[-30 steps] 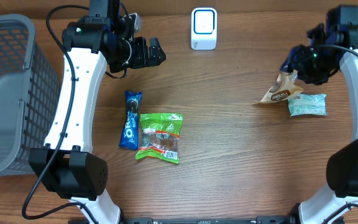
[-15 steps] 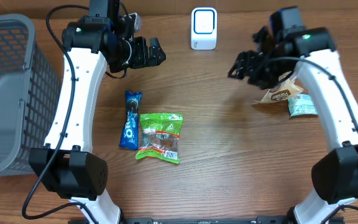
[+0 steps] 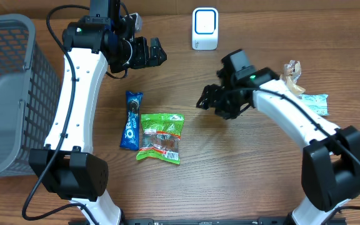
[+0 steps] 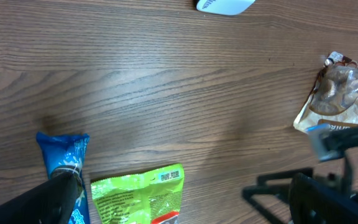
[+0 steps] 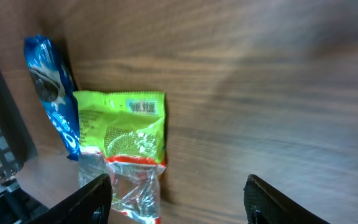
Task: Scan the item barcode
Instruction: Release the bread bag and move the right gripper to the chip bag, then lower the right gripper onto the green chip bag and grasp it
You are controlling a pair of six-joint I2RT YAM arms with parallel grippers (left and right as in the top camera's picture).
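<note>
Overhead, the right gripper [image 3: 206,102] hangs over the middle of the table [image 3: 230,181], its 2 fingers spread apart. The right wrist view shows nothing in the gap between them. Near it, toward the left edge, the green snack bag [image 3: 161,137] lies flat, touching the blue Oreo pack [image 3: 130,120] on its left side. The white scanner [image 3: 205,28] stands at the far edge, well apart from both packs. The left gripper [image 3: 152,53] hovers near the far edge, left of the scanner, with its fingers wide and empty too. A brown snack pack [image 3: 290,74] and a pale teal packet [image 3: 314,103] lie near the right edge. A grey basket [image 3: 5,94] sits at the left edge.
</note>
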